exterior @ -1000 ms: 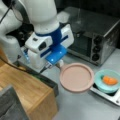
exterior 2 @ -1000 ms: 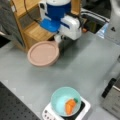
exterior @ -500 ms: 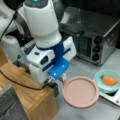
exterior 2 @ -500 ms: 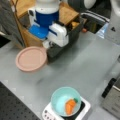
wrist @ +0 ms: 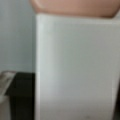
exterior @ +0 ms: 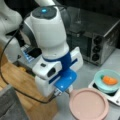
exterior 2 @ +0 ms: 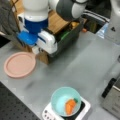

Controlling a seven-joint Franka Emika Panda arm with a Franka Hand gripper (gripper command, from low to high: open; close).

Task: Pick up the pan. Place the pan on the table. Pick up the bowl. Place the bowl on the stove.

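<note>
Dusty-pink round pan (exterior: 89, 105) was held up above the grey desk (exterior 2: 80, 65); the robot's hand (exterior: 65, 90) gripped its white handle; teal bowl (exterior 2: 65, 101) rested on the stove (exterior 2: 83, 112).

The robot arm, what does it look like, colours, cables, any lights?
The arm has rounded glossy white shells with dark grey joints and a small glowing blue light on top. A blue band and a blue bracket join it to the boxy white gripper. A thin black cable loops down along its side in a front view.
</note>
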